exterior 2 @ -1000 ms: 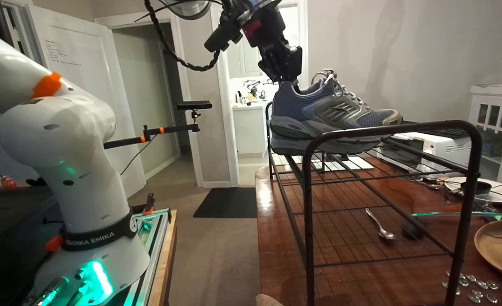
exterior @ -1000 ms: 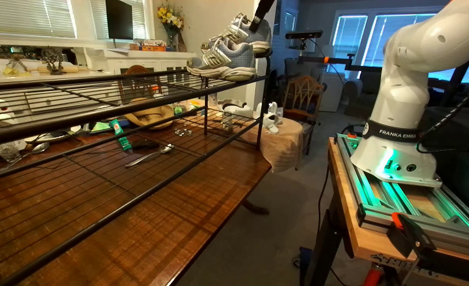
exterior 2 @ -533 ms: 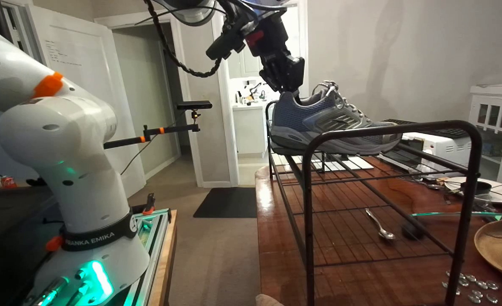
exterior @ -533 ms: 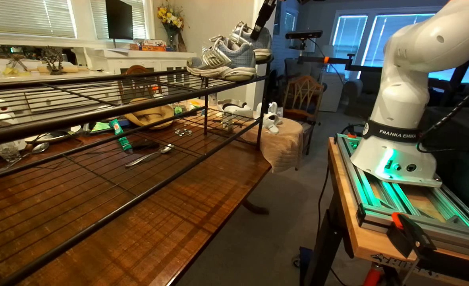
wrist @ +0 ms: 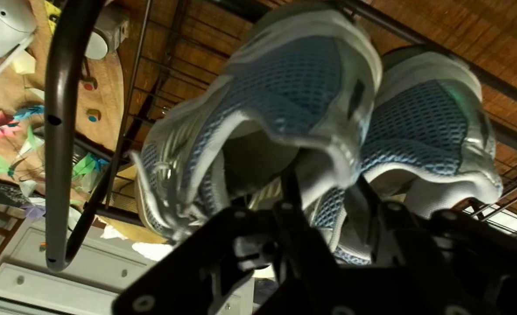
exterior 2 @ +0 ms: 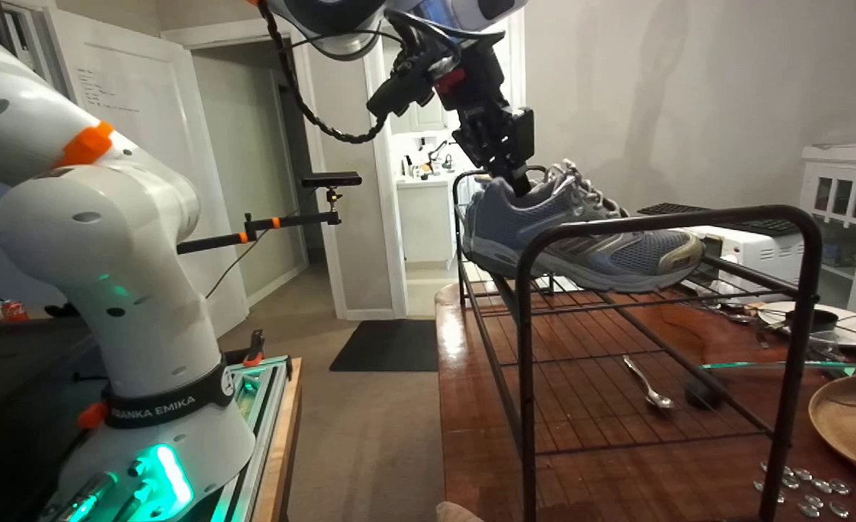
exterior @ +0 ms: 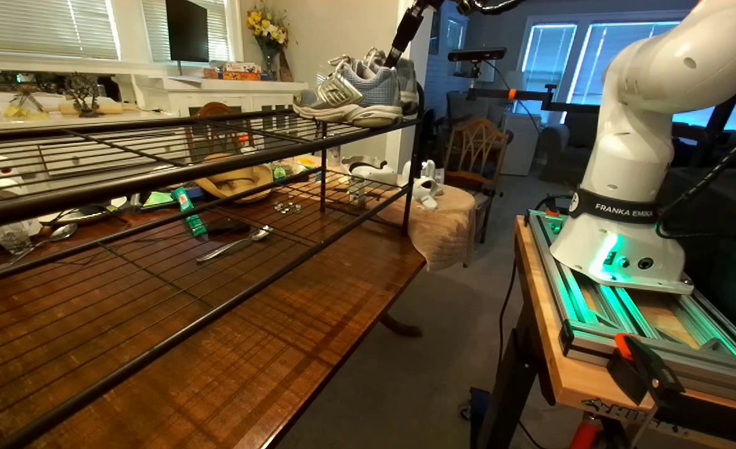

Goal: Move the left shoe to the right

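Wrist view: left shoe (wrist: 276, 92), a grey low-top with blue mesh and pale laces. Gripper (wrist: 326, 181), black, opening at its collar at the heel end: one finger inside the shoe's mouth, one outside, between it and the other shoe (wrist: 420, 127). That one, near-identical, lies just beside; whether the two touch cannot be told.

In an exterior view: left shoe over the top shelf of the dark wire rack (exterior 2: 793, 362), at the end nearer that camera. Tilted, toe lower than heel; the rack's end bar crosses in front. Whether the sole touches the wires cannot be told.

In an exterior view, with a green packet (exterior: 190, 212) on the wooden table (exterior: 343, 293): other shoe upright on the top shelf, hiding most of the left shoe behind it.

Arm (exterior 2: 123, 232), white: in both exterior views, mounted on a wooden bench (exterior: 583, 377), base lit green.

Spoon (exterior 2: 649, 384), metal: seen through the lower shelf. Hat (exterior 2: 855, 420), straw: on the table. Glass beads (exterior 2: 803, 475), clear, several: near the hat. Toaster oven (exterior 2: 768, 257), white: beyond the rack. Mat (exterior 2: 384, 346), black: on the floor (exterior 2: 370, 442). Flowers (exterior: 268, 28), yellow and white: in a vase (exterior: 271, 60).
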Controlling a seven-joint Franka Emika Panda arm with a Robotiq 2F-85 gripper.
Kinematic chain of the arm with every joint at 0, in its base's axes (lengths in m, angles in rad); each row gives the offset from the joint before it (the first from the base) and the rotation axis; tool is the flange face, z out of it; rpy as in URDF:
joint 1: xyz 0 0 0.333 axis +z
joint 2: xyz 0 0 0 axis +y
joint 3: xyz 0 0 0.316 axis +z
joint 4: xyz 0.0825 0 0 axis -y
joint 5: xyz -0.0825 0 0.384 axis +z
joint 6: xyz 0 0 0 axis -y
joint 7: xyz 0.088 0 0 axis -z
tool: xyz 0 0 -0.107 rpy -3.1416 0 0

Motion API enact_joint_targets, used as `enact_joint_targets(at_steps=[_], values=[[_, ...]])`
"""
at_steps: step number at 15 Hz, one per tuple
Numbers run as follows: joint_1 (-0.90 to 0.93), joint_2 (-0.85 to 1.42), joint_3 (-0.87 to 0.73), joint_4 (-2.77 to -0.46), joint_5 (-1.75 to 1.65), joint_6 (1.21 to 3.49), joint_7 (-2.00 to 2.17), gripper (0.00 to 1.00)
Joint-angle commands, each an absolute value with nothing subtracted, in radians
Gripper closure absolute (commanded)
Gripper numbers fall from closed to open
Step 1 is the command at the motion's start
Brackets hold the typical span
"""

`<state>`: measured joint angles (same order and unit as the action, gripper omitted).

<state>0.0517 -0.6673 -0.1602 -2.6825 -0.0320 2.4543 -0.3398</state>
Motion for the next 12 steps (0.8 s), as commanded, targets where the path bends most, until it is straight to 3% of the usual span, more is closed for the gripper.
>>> enact_joint_targets(at_steps=[1, 5, 6, 12], values=[[0.042, -0.638, -0.137, -2.662, -0.033, 2.497, -0.305, 0.35], [0.039, -0.626, -0.115, -2.603, -0.033, 2.482, -0.268, 0.05], [0.038, -0.625, -0.105, -2.579, -0.030, 2.465, -0.247, 0.01], [-0.032, -0.593, -0.017, -2.467, -0.048, 2.340, -0.036, 0.00]])
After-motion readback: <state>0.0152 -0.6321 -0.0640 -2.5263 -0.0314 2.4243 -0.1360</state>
